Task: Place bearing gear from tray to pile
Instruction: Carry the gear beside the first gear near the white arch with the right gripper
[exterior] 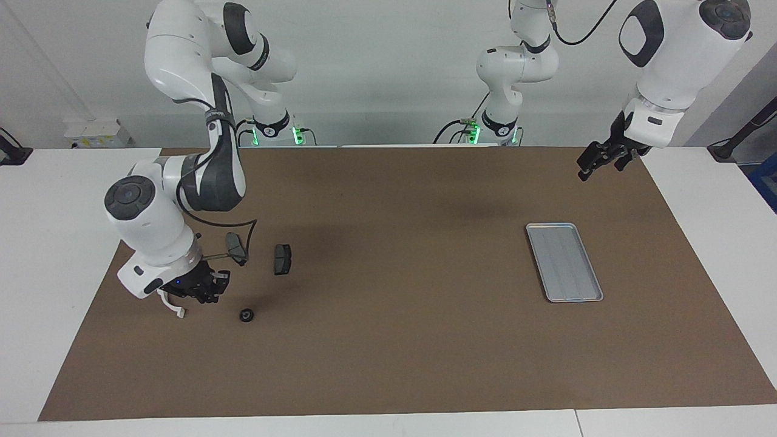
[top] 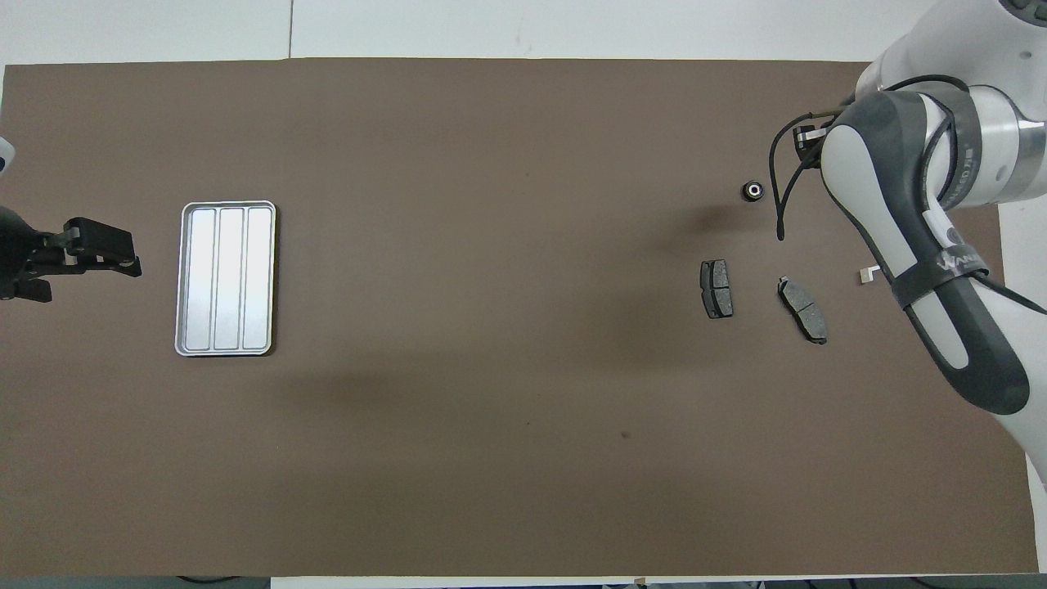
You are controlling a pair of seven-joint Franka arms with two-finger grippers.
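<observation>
The left end effector (exterior: 598,159) hangs in the air over the edge of the brown mat (exterior: 388,352), at the left arm's end of the desk (exterior: 48,273). Its fingers are apart and hold nothing. That arm waits.

Two dark grey brake pads (exterior: 236,248) (exterior: 282,259) lie flat on the mat at the right arm's end, close to each other but not touching. At the left arm's end, well apart from them, lies the silver tray (exterior: 564,262). It has a raised rim and long ridges, and nothing is in it.

A bit farther from the robots than the pads is the white half-ring bracket (exterior: 173,309). The right end effector (exterior: 203,291) hangs low over it and hides most of it. Its fingers are partly closed, and seem to hold something small.

Farthest out lies the bearing gear (exterior: 246,315). It is a small, round, black thing with a pale middle. It sits flat on the mat, just beside the bracket and near the pads.

So the job doesn't look done yet: the thing in the right end effector is still to go with the pile. Nothing seems left but for the right arm to set it down and pull away.
</observation>
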